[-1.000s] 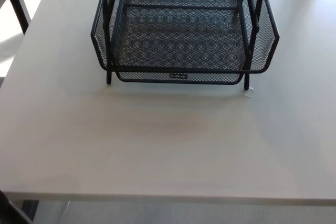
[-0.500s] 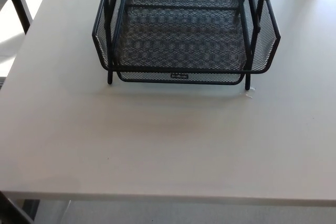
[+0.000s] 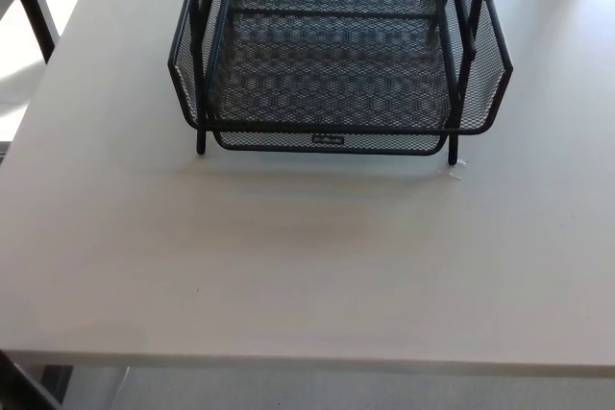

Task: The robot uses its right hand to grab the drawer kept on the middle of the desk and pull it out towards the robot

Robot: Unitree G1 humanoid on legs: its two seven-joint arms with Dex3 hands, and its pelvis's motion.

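Whole view is drifting very slightly between the earliest frame and now, so the camera is moving, not the things. Black mesh drawer unit [image 3: 338, 55] is sitting a touch further right in frame on the desk [image 3: 307, 256].

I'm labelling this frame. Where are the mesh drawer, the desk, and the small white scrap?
mesh drawer [image 3: 327, 139]: head view, front wall by the label.
desk [image 3: 307, 266]: head view, bare top.
small white scrap [image 3: 456, 171]: head view, its middle.

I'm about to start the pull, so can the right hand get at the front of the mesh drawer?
Probably yes: the desk before the drawer holds nothing blocking, though neither hand is in view.
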